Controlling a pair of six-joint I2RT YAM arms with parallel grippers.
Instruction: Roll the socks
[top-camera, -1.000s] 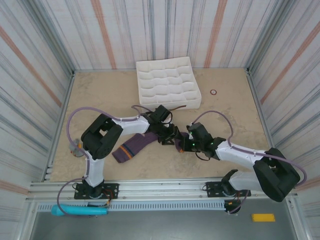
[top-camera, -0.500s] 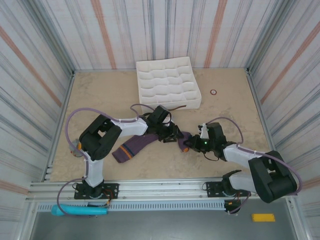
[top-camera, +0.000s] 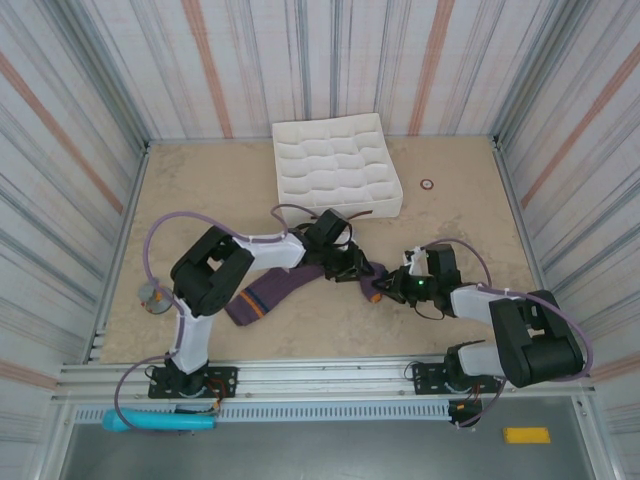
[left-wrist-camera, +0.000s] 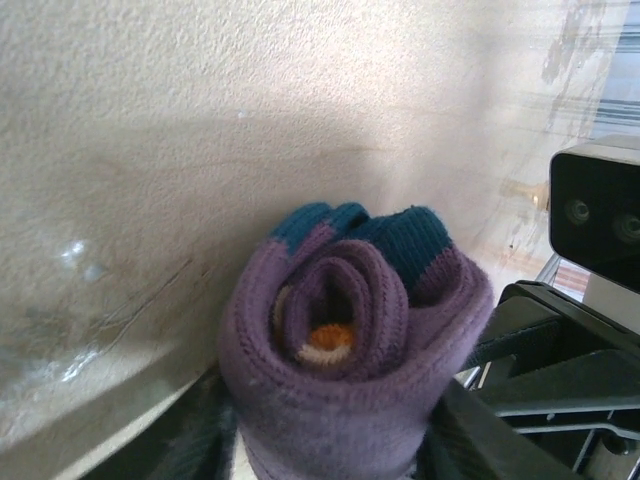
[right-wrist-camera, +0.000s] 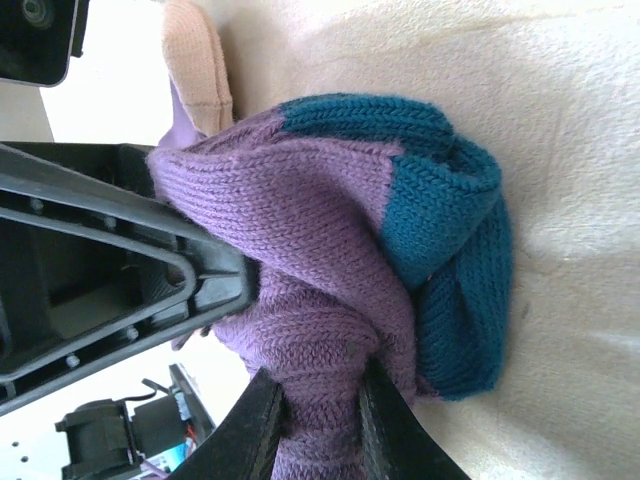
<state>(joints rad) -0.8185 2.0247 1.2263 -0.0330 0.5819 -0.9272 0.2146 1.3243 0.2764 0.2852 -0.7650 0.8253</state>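
The socks (top-camera: 272, 292) are lying near the middle of the tabletop (top-camera: 200, 190). One end is stretching flat toward the left arm with navy and orange stripes showing. The other end is wound into a tight purple roll (left-wrist-camera: 350, 370), with teal knit along its top edge and a peach and orange core peeking out of the spiral. The roll is sitting between the fingers of the left end effector (top-camera: 356, 270). In the right wrist view one of those black fingers (right-wrist-camera: 100, 250) is pressing against the purple knit, though whether both sides are clamping cannot be told. The right end effector (right-wrist-camera: 318, 420) is clenching a fold of purple fabric just below the teal heel, its two fingers pinching it tightly. A peach toe (right-wrist-camera: 198, 60) is poking out behind the roll. The two arms are flanking the roll, while a white tray (top-camera: 340, 160) with wavy compartments is sitting at the far side and a small ring (top-camera: 427, 183) is lying just right of it.
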